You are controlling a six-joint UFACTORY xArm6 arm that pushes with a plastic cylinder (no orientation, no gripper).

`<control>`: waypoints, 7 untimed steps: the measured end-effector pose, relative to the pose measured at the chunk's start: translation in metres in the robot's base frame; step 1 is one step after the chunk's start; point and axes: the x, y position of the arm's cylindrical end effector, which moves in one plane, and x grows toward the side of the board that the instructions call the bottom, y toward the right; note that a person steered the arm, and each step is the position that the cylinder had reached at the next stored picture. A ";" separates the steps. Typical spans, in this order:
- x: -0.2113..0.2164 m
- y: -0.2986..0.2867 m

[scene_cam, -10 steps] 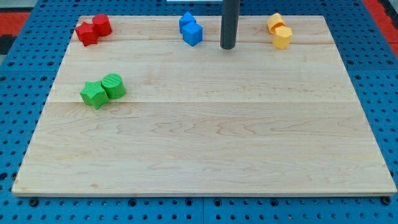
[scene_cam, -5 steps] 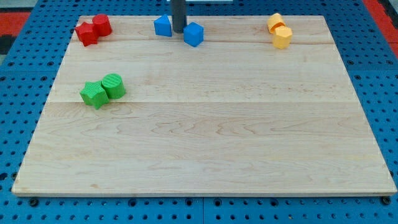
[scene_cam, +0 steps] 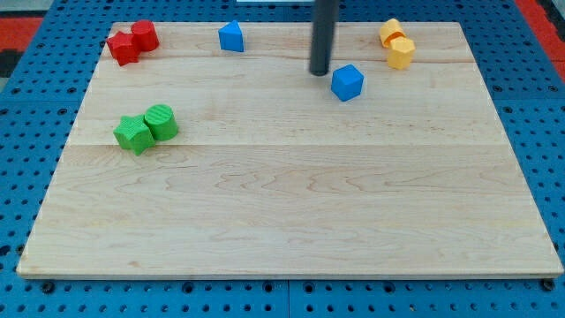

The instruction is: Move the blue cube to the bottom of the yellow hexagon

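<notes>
The blue cube lies near the view's top, right of centre. My tip stands just to its upper left, close to it but apart by a small gap. The yellow hexagon sits at the view's top right, touching a second yellow block above it. The blue cube is to the lower left of the hexagon, about a block's width away.
A second blue block, triangular, sits at the top left of centre. A red star and red cylinder touch at the top left. A green star and green cylinder touch at the left.
My tip swung left between the two blue blocks, parting them, then moved right. The blue cube slid right and down toward the yellow hexagon. The other blue block ended further left.
</notes>
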 end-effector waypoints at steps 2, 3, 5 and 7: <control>0.022 0.039; 0.026 0.057; 0.047 0.050; 0.048 0.108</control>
